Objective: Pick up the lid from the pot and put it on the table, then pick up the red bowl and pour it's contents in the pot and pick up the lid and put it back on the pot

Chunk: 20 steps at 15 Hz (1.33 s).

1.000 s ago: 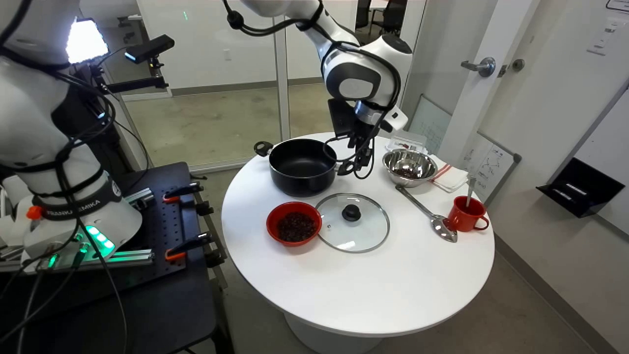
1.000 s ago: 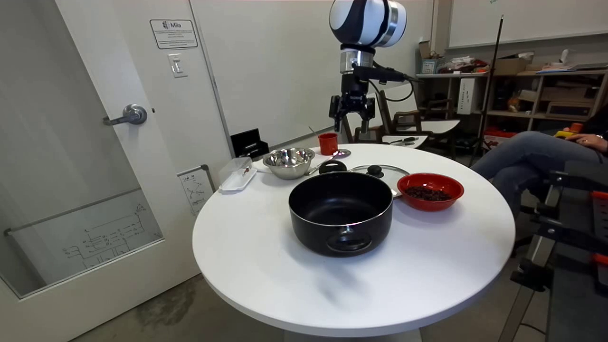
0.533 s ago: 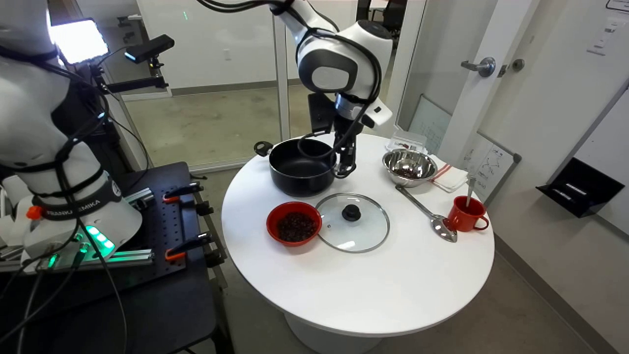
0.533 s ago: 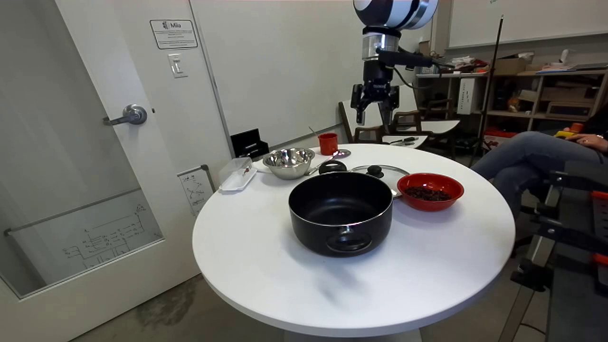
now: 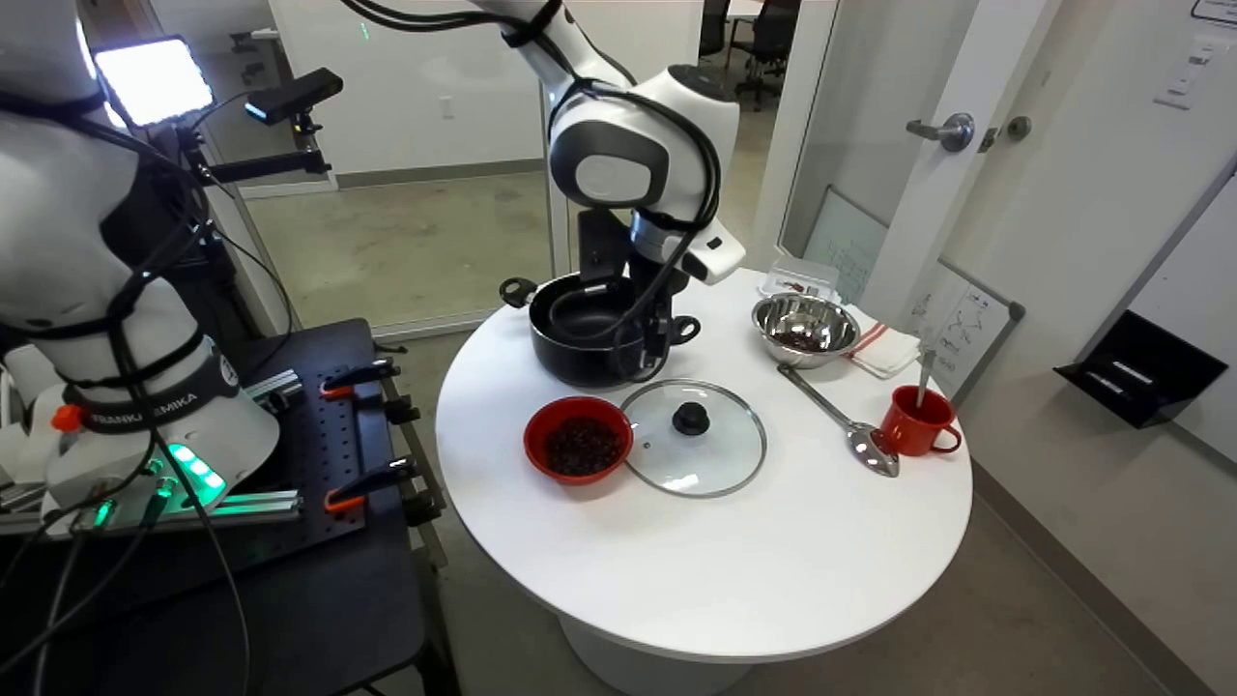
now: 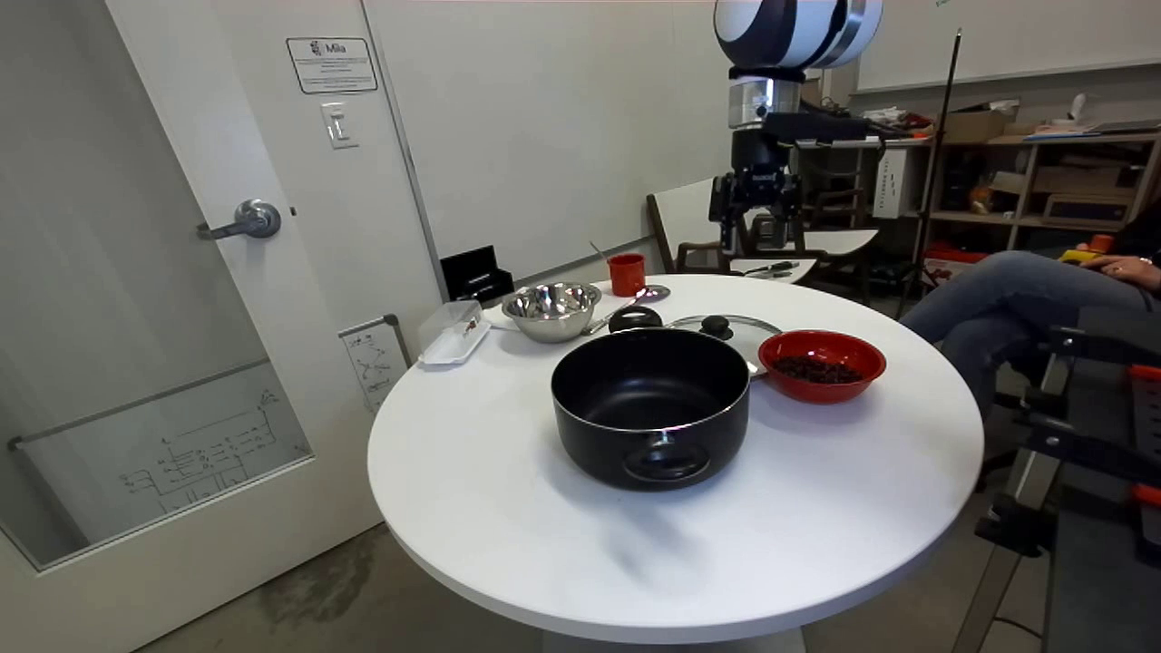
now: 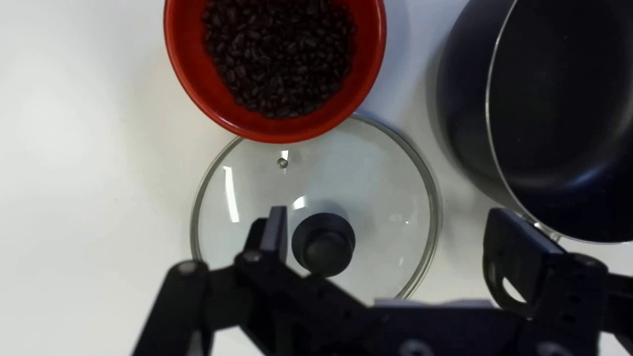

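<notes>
The clear glass lid (image 5: 720, 464) lies flat on the white table (image 5: 734, 570), its black knob upward. Beside it stands the red bowl (image 7: 277, 129) with dark beans inside, its rim overlapping the lid's edge in the wrist view. The black pot (image 6: 590, 440) is uncovered, and no contents show in it. My gripper (image 6: 751, 236) hangs above the table, jaws wide apart and nothing between them. In the wrist view the gripper (image 7: 390, 235) has the lid's knob below, close to the left finger (image 7: 275, 235). In an exterior view the arm covers part of the pot.
A steel bowl (image 6: 551, 326) stands near a clear plastic box (image 6: 453, 345). A slotted spoon (image 5: 875, 454) lies with its head against a red mug (image 5: 908, 430). A folded cloth (image 5: 889, 350) is behind them. The pot's handle (image 5: 684, 330) sticks out near the arm.
The arm has swung from the steel bowl's side toward the pot, lid and red bowl, dropping a little in the last half second. The jaws stay open; the objects have not moved.
</notes>
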Available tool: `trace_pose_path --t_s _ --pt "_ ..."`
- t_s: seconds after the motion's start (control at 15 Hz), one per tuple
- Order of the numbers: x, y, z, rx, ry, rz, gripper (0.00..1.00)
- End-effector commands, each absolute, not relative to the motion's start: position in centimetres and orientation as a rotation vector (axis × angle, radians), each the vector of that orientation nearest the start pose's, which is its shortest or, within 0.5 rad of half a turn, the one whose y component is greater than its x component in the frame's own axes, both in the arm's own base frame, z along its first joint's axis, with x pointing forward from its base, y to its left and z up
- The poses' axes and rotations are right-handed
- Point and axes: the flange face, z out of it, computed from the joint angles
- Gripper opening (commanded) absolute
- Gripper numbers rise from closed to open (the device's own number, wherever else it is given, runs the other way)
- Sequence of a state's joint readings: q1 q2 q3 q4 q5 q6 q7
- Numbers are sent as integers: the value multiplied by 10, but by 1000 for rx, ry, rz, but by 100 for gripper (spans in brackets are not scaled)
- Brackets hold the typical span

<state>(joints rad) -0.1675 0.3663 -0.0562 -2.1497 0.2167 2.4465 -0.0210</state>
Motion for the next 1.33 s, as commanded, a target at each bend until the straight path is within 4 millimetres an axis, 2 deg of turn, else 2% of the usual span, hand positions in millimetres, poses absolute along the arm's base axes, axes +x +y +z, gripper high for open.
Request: trace_pose_path --t_s 0.0,0.47,0.6,0.8,1.0,1.27 --pt "541 -156 204 -2910 629 105 100" --pt "503 -215 195 -2823 545 246 100" --pt "495 -225 192 -2790 504 287 100" --pt "483 -226 182 -2761 365 366 100" --pt "476 -218 166 -2721 190 444 100" --pt "476 -218 145 -2726 182 477 100"
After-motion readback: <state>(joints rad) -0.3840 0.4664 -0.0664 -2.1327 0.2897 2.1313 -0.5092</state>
